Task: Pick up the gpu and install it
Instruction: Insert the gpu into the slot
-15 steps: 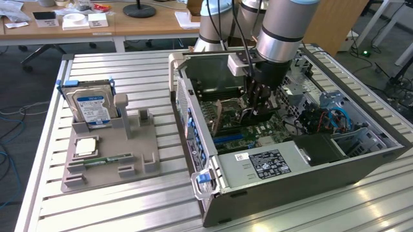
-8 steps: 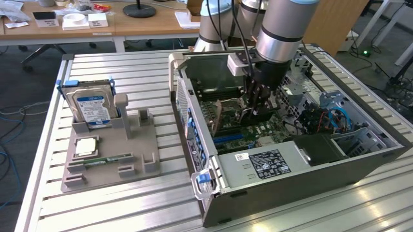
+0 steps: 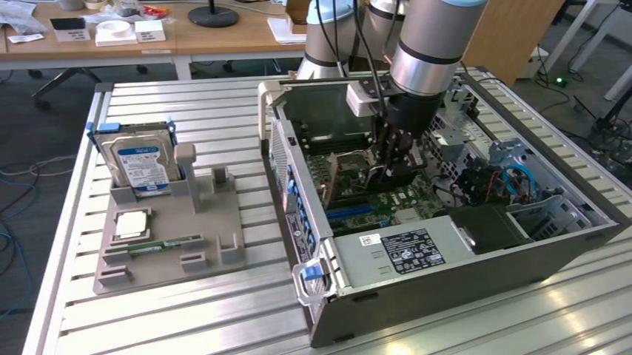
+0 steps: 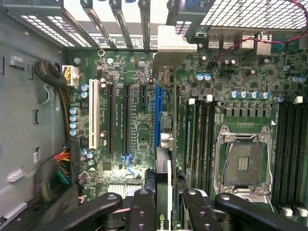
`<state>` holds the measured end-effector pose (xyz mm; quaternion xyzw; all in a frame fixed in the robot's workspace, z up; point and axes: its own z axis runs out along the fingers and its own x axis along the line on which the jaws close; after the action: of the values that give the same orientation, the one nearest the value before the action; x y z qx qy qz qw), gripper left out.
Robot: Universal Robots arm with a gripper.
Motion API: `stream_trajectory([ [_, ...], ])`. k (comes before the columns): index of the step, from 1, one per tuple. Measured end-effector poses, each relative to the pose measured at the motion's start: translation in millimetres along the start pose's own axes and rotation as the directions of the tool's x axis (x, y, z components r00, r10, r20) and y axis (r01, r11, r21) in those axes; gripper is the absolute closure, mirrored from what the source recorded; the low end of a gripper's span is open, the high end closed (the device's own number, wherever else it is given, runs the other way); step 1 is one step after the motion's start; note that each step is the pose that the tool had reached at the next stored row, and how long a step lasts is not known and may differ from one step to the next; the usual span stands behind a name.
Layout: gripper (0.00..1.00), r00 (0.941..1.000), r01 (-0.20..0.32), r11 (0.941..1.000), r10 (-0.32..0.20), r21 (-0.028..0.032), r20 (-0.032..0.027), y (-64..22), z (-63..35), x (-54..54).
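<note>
Well, from the exterior view the Universal Robots arm (image 3: 425, 44) reaches straight down into the open computer case (image 3: 474, 275), which lies on its side on the slatted metal table (image 3: 197, 111). Its gripper (image 3: 388, 171) hangs low over the motherboard (image 3: 400, 205), near the middle of the board. Well apart, toward the exterior view's left, a grey fixture (image 3: 203, 222) holds a blue-labelled hard drive (image 3: 138, 164) standing upright, with a CPU (image 3: 132, 223) lying flat below it and a memory stick (image 3: 163, 242) in a slot just beside that.

Up close in the wrist view, the gripper (image 4: 167, 199) is closed narrow on the gpu (image 4: 163, 180), one black finger (image 4: 144, 209) on each face. The card shows edge-on, running from the fingers toward the back of the case. Its silver bracket (image 4: 175, 43) reaches the rear slot openings. The gpu lies along the blue expansion slot (image 4: 157, 113), just beside it; I cannot tell whether it is seated. The empty CPU socket (image 4: 243, 163) sits beyond the memory slots (image 4: 202, 139), on the card's other side.
</note>
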<state>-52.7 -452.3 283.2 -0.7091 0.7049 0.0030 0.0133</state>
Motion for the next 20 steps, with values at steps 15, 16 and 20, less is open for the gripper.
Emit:
stream_trajectory([
  [15, 0.74, 1.0, 0.0, 1.0, 0.0, 0.0, 0.0, 6.9, 0.1, -0.2],
  [16, 0.74, 1.0, 0.0, 1.0, 0.0, 0.0, 0.0, 6.9, 0.1, -0.2],
  [20, 0.74, 1.0, 0.001, 1.0, -0.001, 0.0, 0.0001, 7.5, 0.9, 0.1],
])
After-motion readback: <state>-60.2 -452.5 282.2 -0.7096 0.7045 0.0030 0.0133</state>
